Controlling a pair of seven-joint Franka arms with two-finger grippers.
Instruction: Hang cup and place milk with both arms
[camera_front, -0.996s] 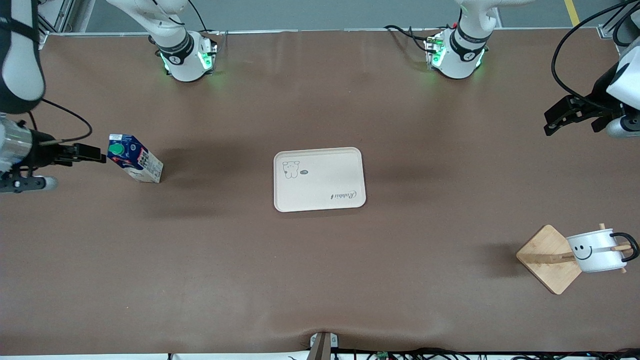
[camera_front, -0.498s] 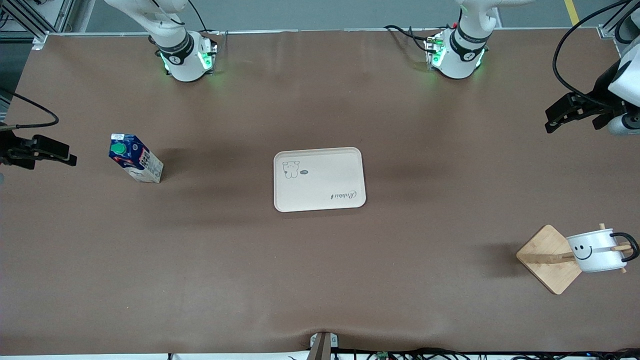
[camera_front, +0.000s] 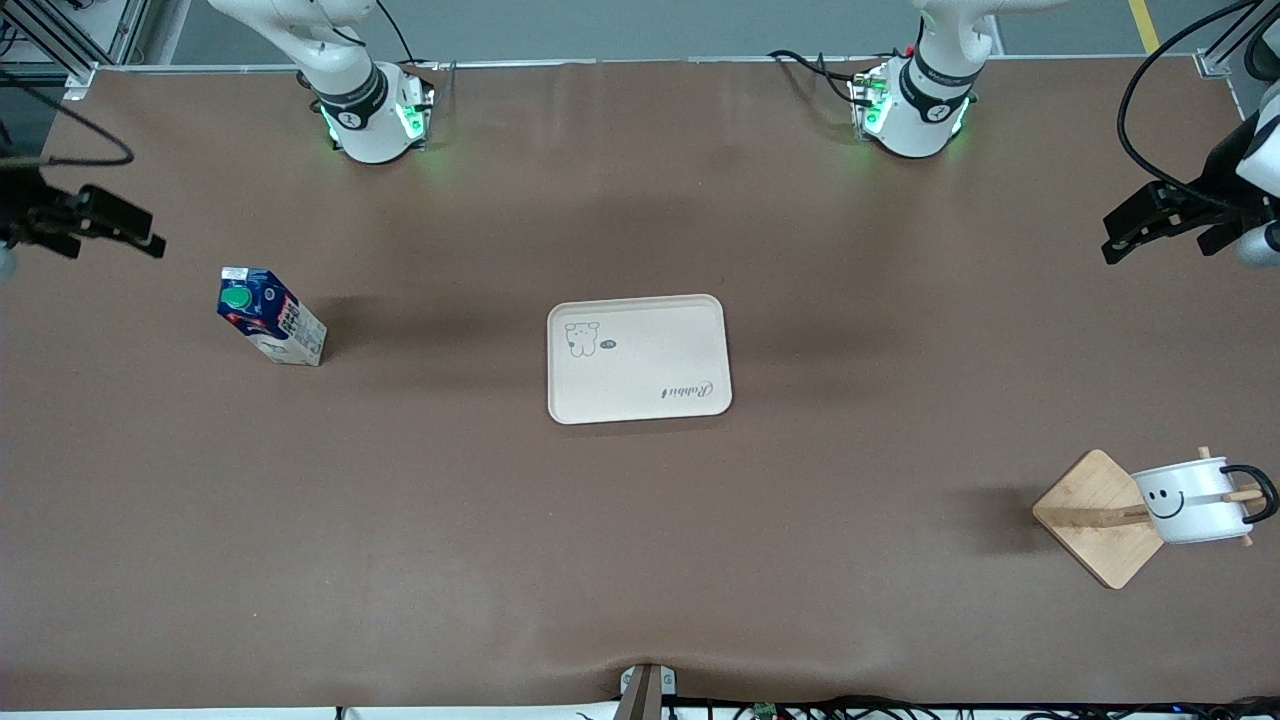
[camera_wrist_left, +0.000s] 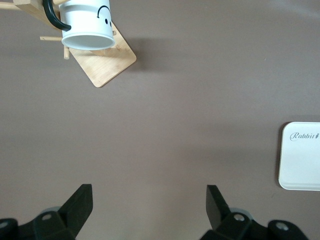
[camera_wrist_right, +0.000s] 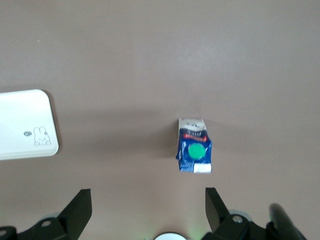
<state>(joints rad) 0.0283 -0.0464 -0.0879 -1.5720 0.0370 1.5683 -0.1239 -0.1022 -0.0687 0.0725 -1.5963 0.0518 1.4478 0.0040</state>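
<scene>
We note the brown table (camera_front: 640, 560) as the largest thing in view, with the two arm bases lit green along its edge farthest from the front camera.

Next in size, a cream tray (camera_front: 690, 330) lies flat near the middle of the table, bare apart from a printed rabbit and the word "Rabbit".

At the left arm's end, close to the front camera, we see a wooden rack (camera_front: 1092, 505) on a square base turned cornerwise. The cup (camera_front: 1188, 500) hangs on one of its pegs by the black handle, smiley face toward the tray; in the left wrist view its open mouth faces the camera.

The milk (camera_front: 270, 317) stands upright on the table at the right arm's end, well apart from the tray, green cap on top. It is not on the tray.

The left gripper (camera_front: 1165, 215) hangs over the left arm's end of the table, well apart from the rack. Its fingers (camera_wrist_left: 77, 202) are spread wide with nothing between them.

The right gripper (camera_front: 95, 222) hangs over the right arm's end of the table, near the milk but clear of it. Its fingers (camera_wrist_right: 77, 207) are likewise spread and empty.
</scene>
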